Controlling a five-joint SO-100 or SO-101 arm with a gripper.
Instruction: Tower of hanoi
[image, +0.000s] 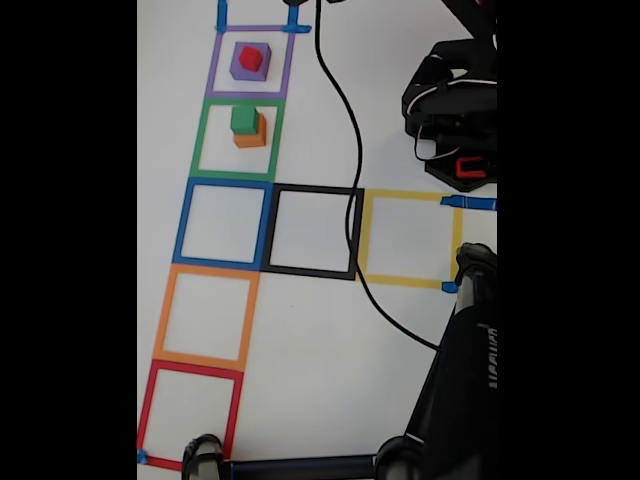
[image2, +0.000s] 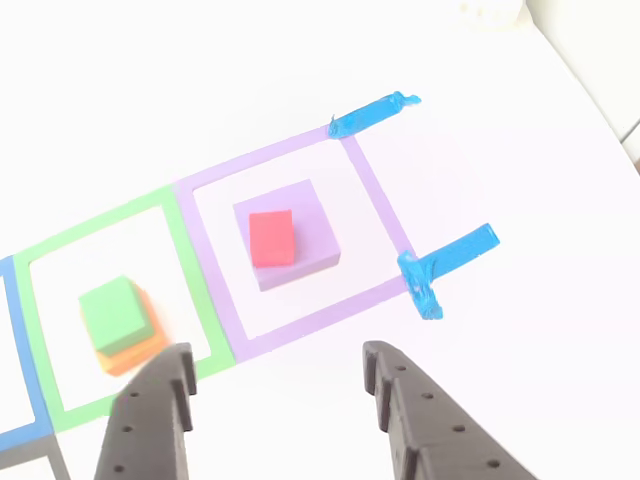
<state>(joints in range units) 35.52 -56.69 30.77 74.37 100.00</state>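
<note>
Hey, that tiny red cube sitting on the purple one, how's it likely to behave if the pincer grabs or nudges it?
The red cube has flat faces, so it should slide, not roll. It rests loosely on the purple cube, so a nudge may push it off. It looks small against the open pincer, probably light, and needs a well-centred grip. Whether it is soft can't be told.

Arm (image: 455, 110) is all black with a small red piece near its base, and the dark grey fingers (image2: 150, 420) have rows of little holes.

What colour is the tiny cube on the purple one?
Red, clearest in the other view.
</note>
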